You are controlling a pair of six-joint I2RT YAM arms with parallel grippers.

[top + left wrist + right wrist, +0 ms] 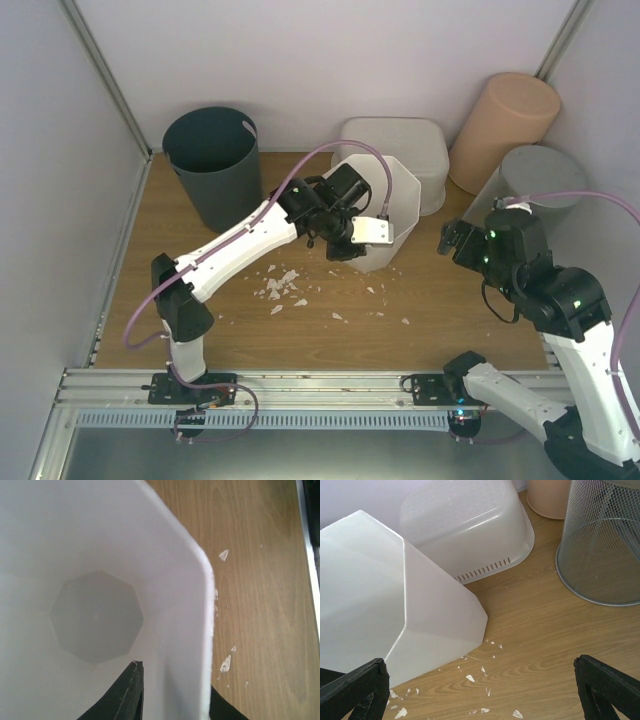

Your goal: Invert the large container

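Top external shows the left jaws pinching the rim of the tilted large container (400, 200) at 7 o'clock; right jaws gape wide, empty

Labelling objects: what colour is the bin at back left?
Dark grey bin, clearest in the top external view.

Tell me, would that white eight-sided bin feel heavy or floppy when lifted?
Probably light: the white bin sits tilted, held by one wall in the left claw. Likely fairly stiff, since the pinched rim looks undistorted. Its flat sides should resist rolling.
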